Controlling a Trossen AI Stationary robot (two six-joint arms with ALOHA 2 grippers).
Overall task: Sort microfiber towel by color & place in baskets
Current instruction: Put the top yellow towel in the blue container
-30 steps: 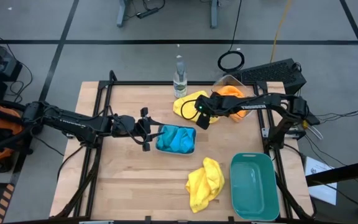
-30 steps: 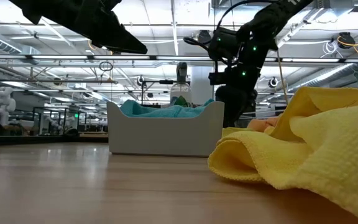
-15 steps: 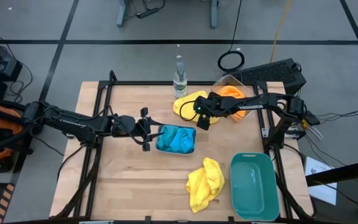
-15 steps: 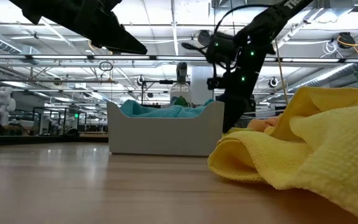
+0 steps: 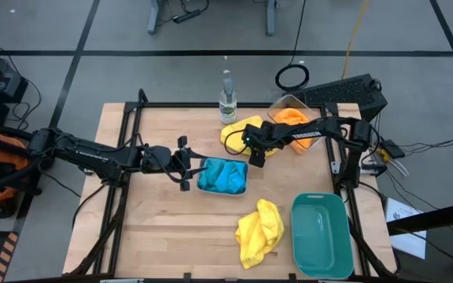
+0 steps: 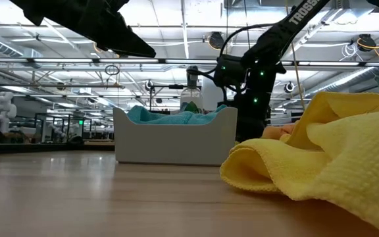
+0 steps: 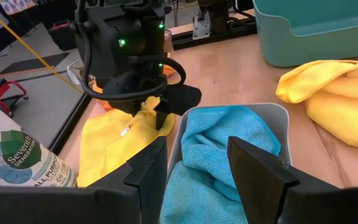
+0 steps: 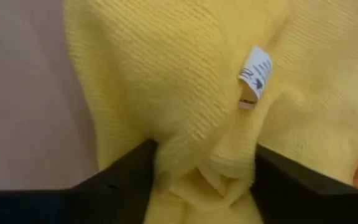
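Near yellow towel (image 5: 259, 230): crumpled, beside the green bin (image 5: 321, 234).
Left gripper (image 5: 185, 164): fingers spread, just beside the grey bin (image 5: 222, 189) holding blue towels (image 5: 222, 174).
Right gripper (image 5: 253, 152): fingers pinching a fold of the far yellow towel (image 5: 236, 130).
Orange towels (image 5: 292, 116): in the clear bin (image 5: 281, 104).
Count: two yellow towels, three bins.

Yellow towels (image 5: 259, 230), blue towels (image 5: 222, 174), an orange towel (image 5: 292, 115), a green basket (image 5: 322, 236).
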